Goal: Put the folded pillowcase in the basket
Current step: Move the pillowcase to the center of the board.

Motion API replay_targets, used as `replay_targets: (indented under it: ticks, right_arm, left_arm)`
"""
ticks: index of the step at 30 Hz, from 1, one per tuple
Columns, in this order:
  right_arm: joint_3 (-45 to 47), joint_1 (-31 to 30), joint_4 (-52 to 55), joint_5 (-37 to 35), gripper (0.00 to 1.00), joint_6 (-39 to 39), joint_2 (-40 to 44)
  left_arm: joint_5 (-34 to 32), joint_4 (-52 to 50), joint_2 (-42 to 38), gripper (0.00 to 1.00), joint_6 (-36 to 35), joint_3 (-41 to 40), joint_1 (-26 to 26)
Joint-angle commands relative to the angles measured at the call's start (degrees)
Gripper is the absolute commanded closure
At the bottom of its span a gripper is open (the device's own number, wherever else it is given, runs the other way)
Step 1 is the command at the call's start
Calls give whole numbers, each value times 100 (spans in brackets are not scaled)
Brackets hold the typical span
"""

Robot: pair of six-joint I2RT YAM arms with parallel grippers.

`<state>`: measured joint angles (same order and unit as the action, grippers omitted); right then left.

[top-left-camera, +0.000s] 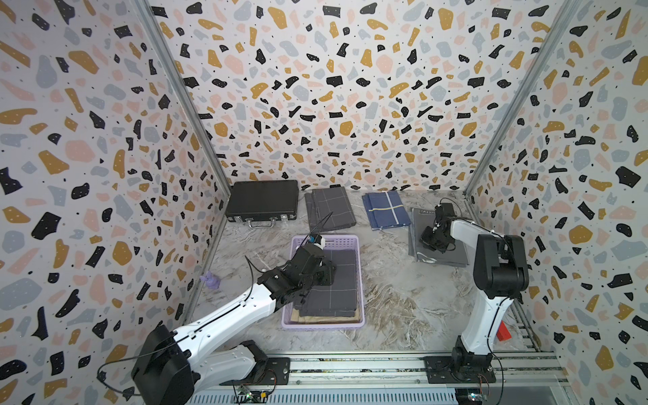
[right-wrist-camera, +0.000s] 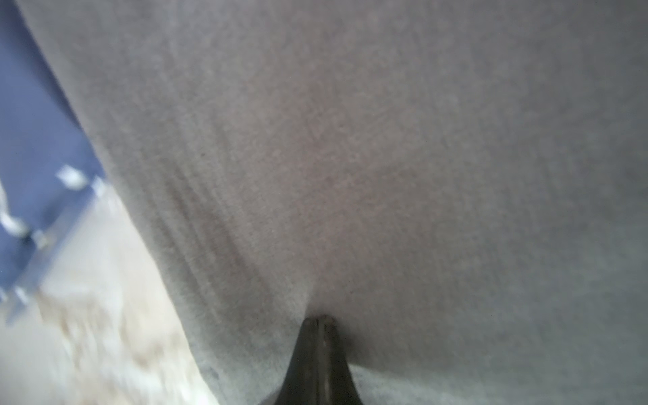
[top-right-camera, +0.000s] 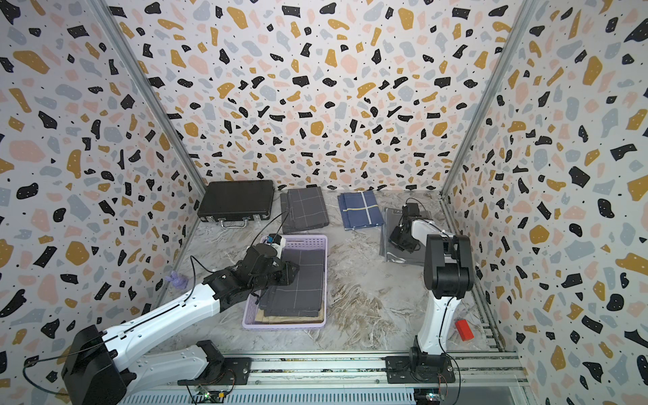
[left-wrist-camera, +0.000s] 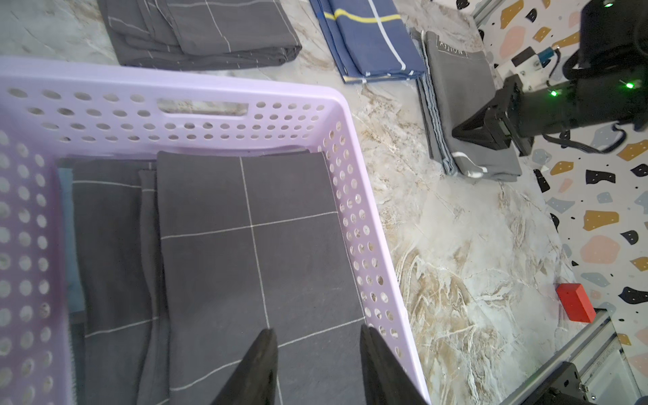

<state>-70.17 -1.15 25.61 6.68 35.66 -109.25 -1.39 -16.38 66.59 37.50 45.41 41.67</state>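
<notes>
left tool (left-wrist-camera: 316, 329) released over the pillowcase (left-wrist-camera: 252, 245) in the basket (left-wrist-camera: 364, 224); right tool (right-wrist-camera: 319, 319) clenched, tip on grey cloth (right-wrist-camera: 350, 157).

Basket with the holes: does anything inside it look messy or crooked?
Only slightly. The dark grey folded pillowcase with white grid lines lies flat in the lavender perforated plastic basket, but close to one long wall, so the grey cloth and tan cloth beneath peek out. Nothing spilled or torn.
</notes>
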Motion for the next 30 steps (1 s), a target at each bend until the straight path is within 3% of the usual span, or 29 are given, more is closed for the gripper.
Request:
replay_targets:
  ticks: [1, 6, 12, 15, 19, 24, 25, 27, 30]
  right_arm:
    - [1243, -146, 209, 106, 100, 193, 626]
    - [2741, -782, 22, 278, 100, 528, 2189]
    - [3485, -1561, 370, 406, 100, 938, 3613]
    - [3676, -1617, 540, 489, 100, 1019, 4111]
    - [3831, -1669, 647, 690, 100, 1029, 4589]
    - [3634, -1619, 1313, -216, 99, 777, 5243]
    - [3604, -1611, 1349, -404, 94, 723, 5317]
    - [3521, -1566, 1305, -752, 92, 585, 5280]
    - [3259, -1483, 1039, -830, 100, 400, 4673]
  left_arm:
    - [313, -17, 264, 58, 223, 245, -21]
    - [538, -45, 579, 58, 316, 516, 44]
    - [401, -115, 828, 58, 349, 968, 368]
    - [376, -155, 1162, 58, 339, 1342, 602]
    - [341, -418, 1892, 54, 190, 2121, 985]
    - [413, -563, 3017, 48, -9, 3135, 1295]
    - [348, -571, 3169, 46, -18, 3288, 1321]
    - [333, -576, 3474, 42, -31, 3560, 1326]
    - [241, -657, 3826, 37, -35, 3920, 1326]
